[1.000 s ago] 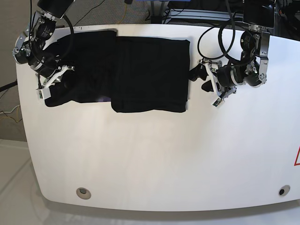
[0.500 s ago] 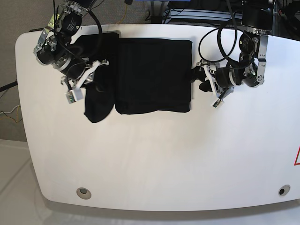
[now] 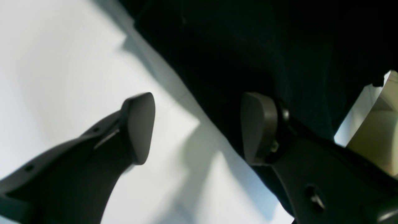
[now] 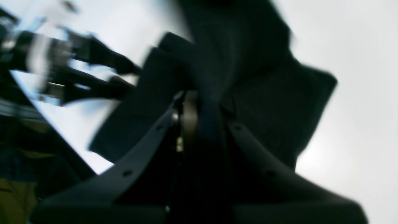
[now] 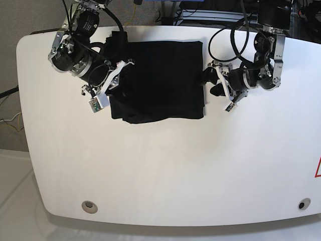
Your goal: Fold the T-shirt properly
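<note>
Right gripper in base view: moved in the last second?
Yes. The right gripper, shut on the T-shirt, has swung from the table's left edge toward the middle, carrying the shirt's left flap over the folded body.

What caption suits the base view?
Right gripper carries the T-shirt flap inward; open left gripper waits beside it.

base: overhead, looking down on table (image 5: 165,170) | wrists: close, low — both share the T-shirt (image 5: 165,80)
</note>
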`<state>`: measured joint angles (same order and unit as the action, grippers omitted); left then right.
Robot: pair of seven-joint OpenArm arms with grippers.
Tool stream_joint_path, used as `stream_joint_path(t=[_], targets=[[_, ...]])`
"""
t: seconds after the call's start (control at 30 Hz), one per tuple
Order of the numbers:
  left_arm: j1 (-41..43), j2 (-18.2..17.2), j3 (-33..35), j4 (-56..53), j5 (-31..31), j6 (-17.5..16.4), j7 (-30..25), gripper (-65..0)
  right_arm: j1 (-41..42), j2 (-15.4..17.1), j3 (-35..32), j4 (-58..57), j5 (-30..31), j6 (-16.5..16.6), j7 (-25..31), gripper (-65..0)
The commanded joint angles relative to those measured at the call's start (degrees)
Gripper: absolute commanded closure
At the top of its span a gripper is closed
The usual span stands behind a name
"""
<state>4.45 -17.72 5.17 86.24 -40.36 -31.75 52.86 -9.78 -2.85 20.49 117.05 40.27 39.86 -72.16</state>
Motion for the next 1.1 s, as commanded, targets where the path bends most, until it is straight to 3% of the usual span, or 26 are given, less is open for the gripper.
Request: stream_joint_path(t=[0.0, 0.3, 0.63, 1.07], targets=[[0.15, -0.95, -0.28, 0.02, 1.58, 0.39, 1.44, -40.2, 0.33, -0.36, -0.71, 1.22, 2.26, 0.02, 1.72, 0.0], [-0.13, -0.80, -0.43, 0.29, 0.86, -0.08, 1.30, -40.1, -0.70, -0.81, -3.40, 1.18, 3.59, -0.64, 2.32, 0.0], [0.06, -0.81, -0.38, 0.21, -0.05, 0.58, 0.51, -40.1, 0.50, -2.53, -16.93, -0.99, 2.26, -0.98, 3.62, 0.0], [0.08, -0.95, -0.47, 0.38, -0.91, 0.06, -0.10, -39.9, 0.81, -4.66, -21.30, -1.77, 3.25, -1.38, 2.30, 0.0]])
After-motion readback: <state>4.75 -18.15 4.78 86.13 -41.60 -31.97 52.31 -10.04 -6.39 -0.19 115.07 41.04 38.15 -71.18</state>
